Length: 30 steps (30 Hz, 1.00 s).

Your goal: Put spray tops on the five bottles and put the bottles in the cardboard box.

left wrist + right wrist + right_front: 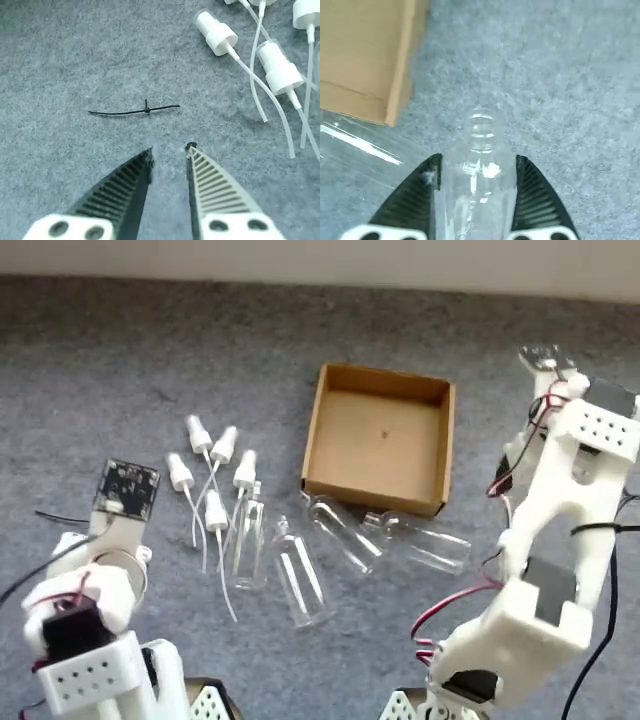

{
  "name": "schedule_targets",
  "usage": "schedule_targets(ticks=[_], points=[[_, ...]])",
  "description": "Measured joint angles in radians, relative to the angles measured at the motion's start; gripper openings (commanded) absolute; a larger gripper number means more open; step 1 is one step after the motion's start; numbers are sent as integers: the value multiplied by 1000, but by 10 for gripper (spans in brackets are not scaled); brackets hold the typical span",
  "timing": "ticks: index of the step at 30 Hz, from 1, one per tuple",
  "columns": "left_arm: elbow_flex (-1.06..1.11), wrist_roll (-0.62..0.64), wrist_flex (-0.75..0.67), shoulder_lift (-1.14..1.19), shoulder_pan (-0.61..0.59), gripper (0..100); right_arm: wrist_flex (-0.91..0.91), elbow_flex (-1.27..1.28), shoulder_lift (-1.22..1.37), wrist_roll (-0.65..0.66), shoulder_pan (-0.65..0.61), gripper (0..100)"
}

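Your right gripper (479, 161) clamps a clear bottle (479, 192). Your left gripper (169, 149) is narrowly parted, with the spray tops (245, 468) at its three o'clock in the high view.

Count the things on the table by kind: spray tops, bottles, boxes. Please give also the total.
spray tops: 5
bottles: 5, counting the bottle in the right gripper
cardboard box: 1
Total: 11

Grey carpet (150, 350), pale wall (300, 258) behind
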Motion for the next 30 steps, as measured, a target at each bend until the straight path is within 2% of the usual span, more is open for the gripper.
schedule_targets(ticks=[6, 14, 17, 20, 24, 30], points=[[-388, 37, 86, 474, 12, 117, -46, 210, -287, -54, -152, 4], [-747, 229, 103, 1056, 150, 117, -376, 755, -669, -107, -292, 4], [-809, 287, 40, 1212, 186, 161, -427, 924, -786, -150, -341, 4], [-833, 358, -28, 1333, 201, 213, -439, 984, -864, -212, -350, 4], [-836, 459, -127, 1442, 204, 213, -442, 1003, -925, -238, -382, 4], [-836, 582, -222, 1468, 204, 213, -445, 1003, -948, -242, -417, 4]])
